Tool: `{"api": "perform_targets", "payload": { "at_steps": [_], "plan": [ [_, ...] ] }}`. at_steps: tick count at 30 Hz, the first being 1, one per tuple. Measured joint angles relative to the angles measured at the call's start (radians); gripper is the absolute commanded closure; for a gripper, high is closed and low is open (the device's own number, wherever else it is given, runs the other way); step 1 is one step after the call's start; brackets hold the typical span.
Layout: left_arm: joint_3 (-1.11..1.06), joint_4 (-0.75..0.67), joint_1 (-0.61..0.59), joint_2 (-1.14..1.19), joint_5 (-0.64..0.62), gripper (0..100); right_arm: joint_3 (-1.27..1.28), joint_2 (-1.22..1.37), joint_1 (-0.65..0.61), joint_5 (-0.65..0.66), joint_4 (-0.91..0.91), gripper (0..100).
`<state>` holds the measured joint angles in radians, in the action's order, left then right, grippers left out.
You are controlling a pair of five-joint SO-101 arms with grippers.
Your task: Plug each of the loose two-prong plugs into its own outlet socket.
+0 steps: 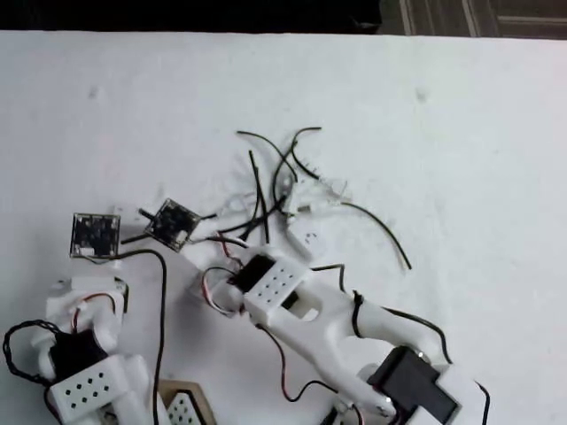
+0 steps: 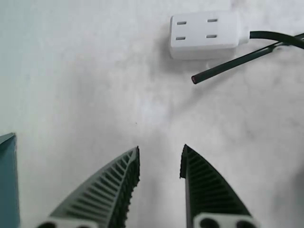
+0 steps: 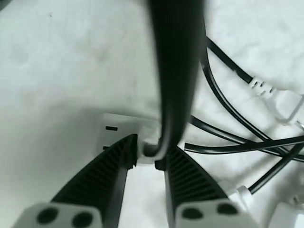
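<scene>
My left gripper (image 2: pixel 160 151) hangs open over bare white table with nothing between its fingers. Ahead of it lies a white outlet block (image 2: pixel 204 35) with two pairs of slots, and a black cable's cut end (image 2: pixel 195 79) is beside it. My right gripper (image 3: pixel 149 146) is shut on a small white plug (image 3: pixel 146 152). Its thick black cable (image 3: pixel 175 71) rises close to the camera. The plug sits right at the edge of a white outlet (image 3: pixel 116 130) showing two slots. In the high view, loose white plugs (image 1: pixel 312 195) and black cables (image 1: pixel 266 177) lie tangled at mid-table.
More white plugs (image 3: pixel 284 102) and crossing cables (image 3: pixel 237 142) lie beside the right gripper. Both white arms (image 1: pixel 301 310) crowd the near edge, and a wooden piece (image 1: pixel 182 407) lies between them. A teal edge (image 2: pixel 7 180) shows in the left wrist view. One long cable (image 1: pixel 381 226) trails right.
</scene>
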<state>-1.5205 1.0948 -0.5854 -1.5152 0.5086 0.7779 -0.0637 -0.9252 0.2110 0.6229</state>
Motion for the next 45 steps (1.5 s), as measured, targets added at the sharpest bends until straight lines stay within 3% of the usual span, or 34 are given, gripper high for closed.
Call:
{"api": "perform_targets", "payload": {
  "at_steps": [4,10,14,20,24,28,34,39,45],
  "plan": [
    [0.000,0.000,0.000,0.000,0.000,84,0.000,-0.008,-0.002,0.000,0.002,96.6],
    [0.000,0.000,0.000,0.000,0.000,82,0.023,-0.141,-0.009,-0.081,0.094,78.0],
    [0.000,-0.020,0.000,0.000,-0.002,75,0.018,-0.324,-0.005,-0.126,0.198,77.6],
    [0.003,-0.020,0.054,0.000,-0.008,74,0.020,-0.609,0.002,-0.130,0.359,77.6],
    [0.057,0.057,0.126,0.000,0.012,74,0.020,-0.736,0.098,-0.133,0.457,77.6],
    [0.120,0.170,0.236,0.000,0.153,74,0.025,-0.779,0.273,-0.209,0.522,77.3],
    [0.143,0.256,0.371,-0.003,0.236,73,0.157,-0.786,0.459,-0.247,0.456,77.5],
    [0.143,0.262,0.466,-0.005,0.238,72,0.276,-0.786,0.474,-0.250,0.325,77.6],
    [0.143,0.250,0.568,-0.005,0.213,72,0.287,-0.786,0.476,-0.250,0.302,77.6]
  ]
}}
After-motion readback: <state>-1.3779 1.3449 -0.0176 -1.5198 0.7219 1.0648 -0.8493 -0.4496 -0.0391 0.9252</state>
